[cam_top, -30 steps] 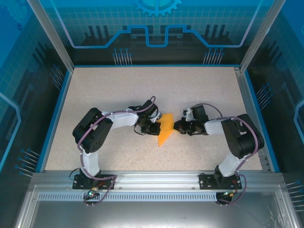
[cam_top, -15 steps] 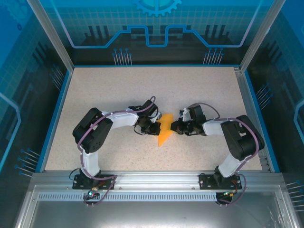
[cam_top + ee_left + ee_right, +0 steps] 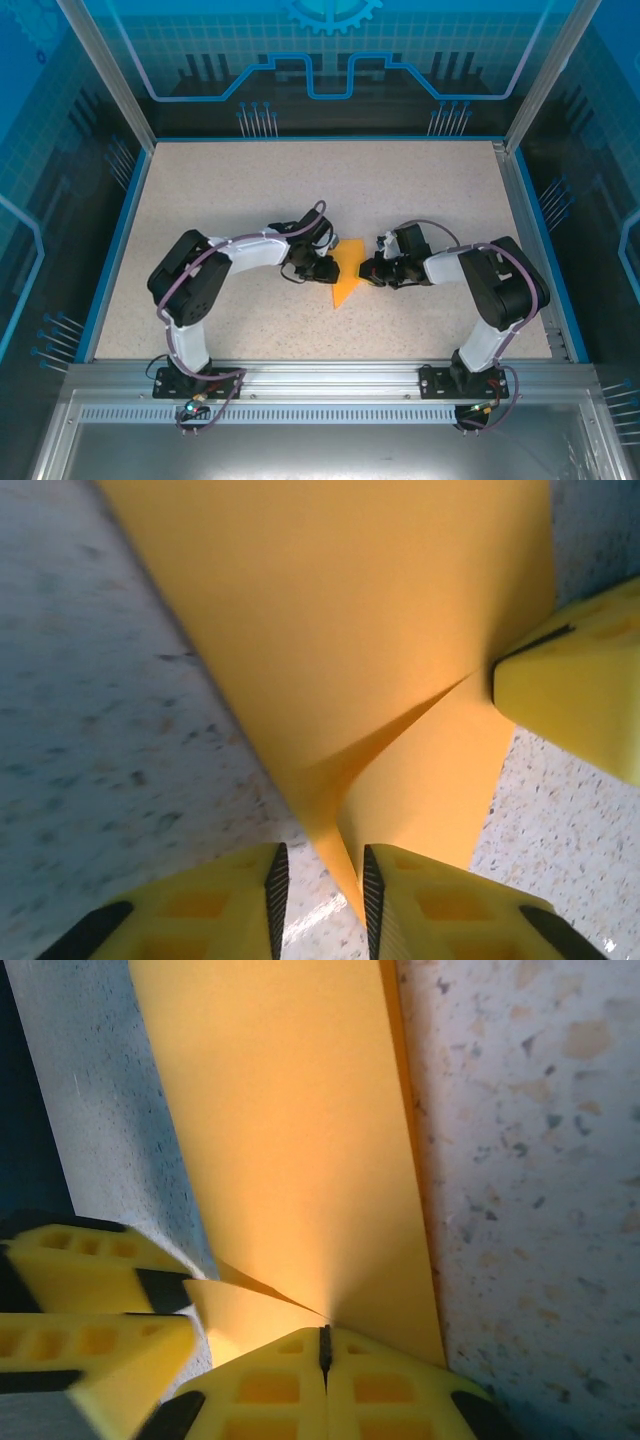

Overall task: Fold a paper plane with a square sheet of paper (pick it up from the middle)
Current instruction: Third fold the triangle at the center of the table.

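Note:
The orange sheet of paper [image 3: 347,272] lies mid-table, folded into a narrow wedge whose tip points toward the near edge. My left gripper [image 3: 328,268] is at its left side and my right gripper [image 3: 366,270] at its right. In the left wrist view the left gripper [image 3: 323,900] is open a little, and a raised creased edge of the paper [image 3: 350,630] runs between the pads, close to the right one. In the right wrist view the right gripper [image 3: 323,1345] is shut on the paper [image 3: 300,1140] at a crease. The left fingers [image 3: 80,1260] are close by.
The speckled tabletop [image 3: 250,190] is bounded by a blue rim [image 3: 118,240] and transparent enclosure walls. Both arm bases stand on the metal rail [image 3: 320,380] at the near edge. The two grippers face each other a few centimetres apart over the paper.
The left jaws have parted slightly from a shut grip on the paper. The right gripper has shifted a little left, further onto the paper, and stays shut.

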Action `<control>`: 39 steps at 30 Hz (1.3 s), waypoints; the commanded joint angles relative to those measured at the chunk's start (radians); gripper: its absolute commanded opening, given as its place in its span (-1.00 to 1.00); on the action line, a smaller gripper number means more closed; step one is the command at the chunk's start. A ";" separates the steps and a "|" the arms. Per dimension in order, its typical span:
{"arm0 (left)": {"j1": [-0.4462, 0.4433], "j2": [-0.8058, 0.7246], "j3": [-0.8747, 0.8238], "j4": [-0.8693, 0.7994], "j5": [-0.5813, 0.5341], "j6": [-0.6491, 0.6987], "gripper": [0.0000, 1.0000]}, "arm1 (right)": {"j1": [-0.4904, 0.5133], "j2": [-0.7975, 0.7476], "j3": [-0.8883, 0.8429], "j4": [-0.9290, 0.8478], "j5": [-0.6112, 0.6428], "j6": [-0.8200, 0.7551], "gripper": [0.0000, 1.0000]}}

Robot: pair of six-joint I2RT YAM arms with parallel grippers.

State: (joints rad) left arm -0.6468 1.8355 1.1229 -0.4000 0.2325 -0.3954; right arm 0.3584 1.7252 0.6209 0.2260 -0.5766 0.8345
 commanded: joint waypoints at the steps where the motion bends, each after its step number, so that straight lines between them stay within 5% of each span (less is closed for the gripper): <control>1: 0.008 -0.118 -0.003 -0.035 -0.073 -0.083 -0.33 | 0.027 0.007 -0.028 -0.032 0.080 0.004 -0.89; 8: -0.025 -0.168 -0.043 0.106 0.145 -0.282 -0.59 | 0.037 0.000 -0.036 -0.027 0.108 0.025 -0.89; 20: -0.069 0.012 -0.166 0.421 0.284 -0.552 -0.84 | 0.037 0.004 -0.031 -0.038 0.102 0.015 -0.89; 39: -0.074 -0.014 -0.287 0.379 0.242 -0.517 -0.84 | 0.043 -0.092 0.065 -0.144 0.046 -0.052 -0.83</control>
State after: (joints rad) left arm -0.7158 1.8313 0.8589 0.0502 0.4870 -0.9215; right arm 0.3817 1.6863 0.6476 0.1459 -0.5262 0.8238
